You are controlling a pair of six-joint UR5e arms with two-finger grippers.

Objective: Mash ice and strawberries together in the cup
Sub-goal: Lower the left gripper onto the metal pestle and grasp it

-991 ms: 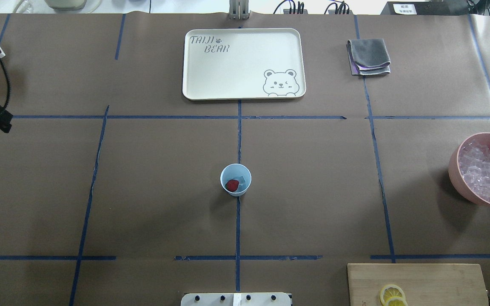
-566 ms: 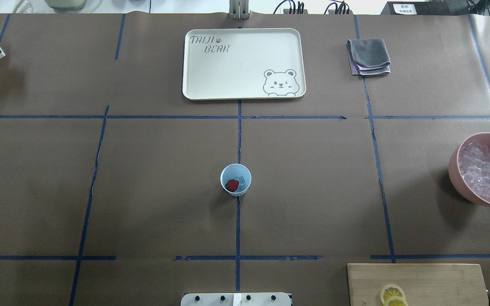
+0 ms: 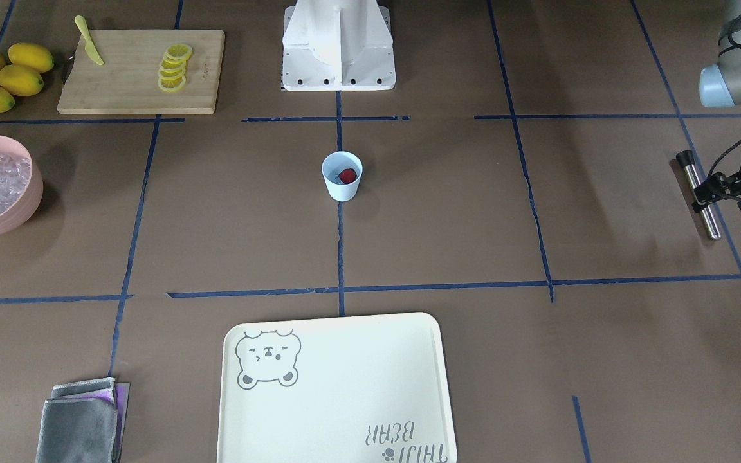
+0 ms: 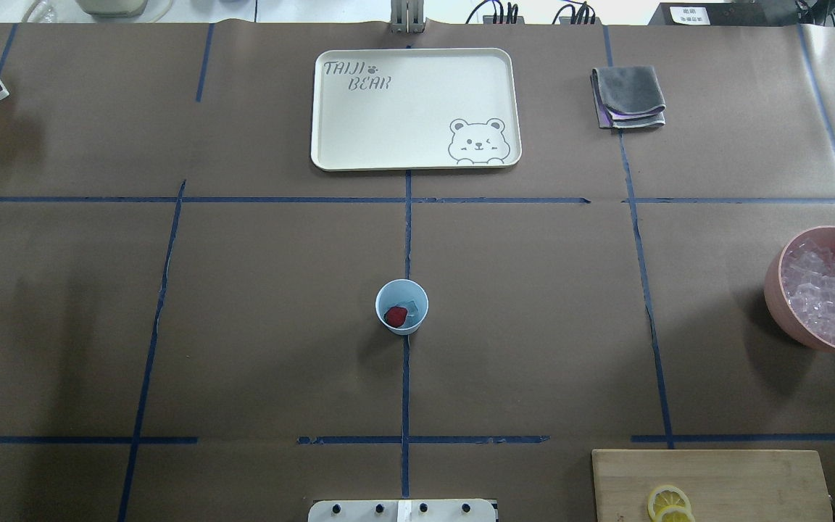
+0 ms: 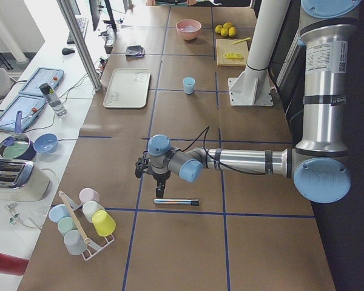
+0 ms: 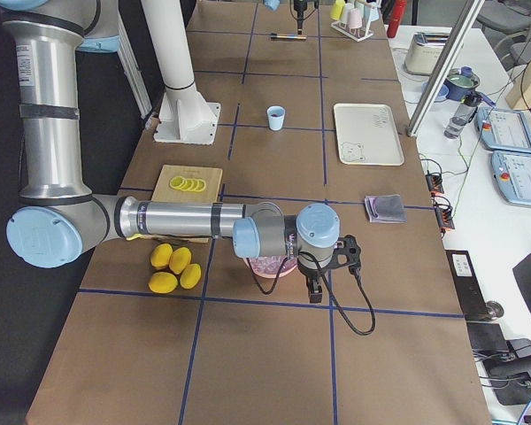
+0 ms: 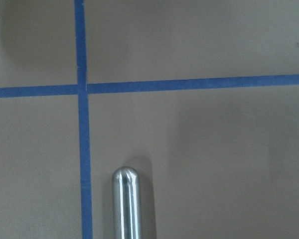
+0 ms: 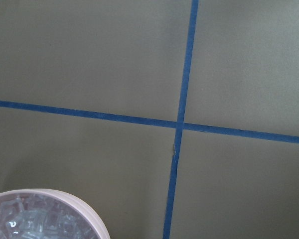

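Change: the L arm has swung out of the overhead view. A sec ago its black wrist gear showed at that view's left edge, far from the cup (image 4: 402, 306); now only a sliver is left there. It has gone even further from the cup, toward the robot's left end of the table. The L gripper (image 5: 159, 189) now hangs over one end of a metal rod (image 5: 177, 201) that lies flat on the paper, well apart from the cup. My read: the rod is prob. the masher, so this is the fetch-the-tool step, and mashing hasn't begun.

The cup hasn't shifted: upright on the blue tape line, mid-table. Inside it are the strawberry (image 4: 395, 315), still whole, and the ice (image 4: 409, 307) beside it.

L gripper: fingers point down at the rod. They are wide apart, and don't touch the rod yet. The wrist cam shows only the rod's rounded tip and tape, no fingers. The rod looks to be resting on the table, so not gripped or lifted yet.

R gripper (image 6: 313, 288): far from the cup on the opposite side, just beside the pink bowl (image 4: 776, 297) of spare cubes. It's seen from the side cam only, so can't tell whether it's spread or closed.
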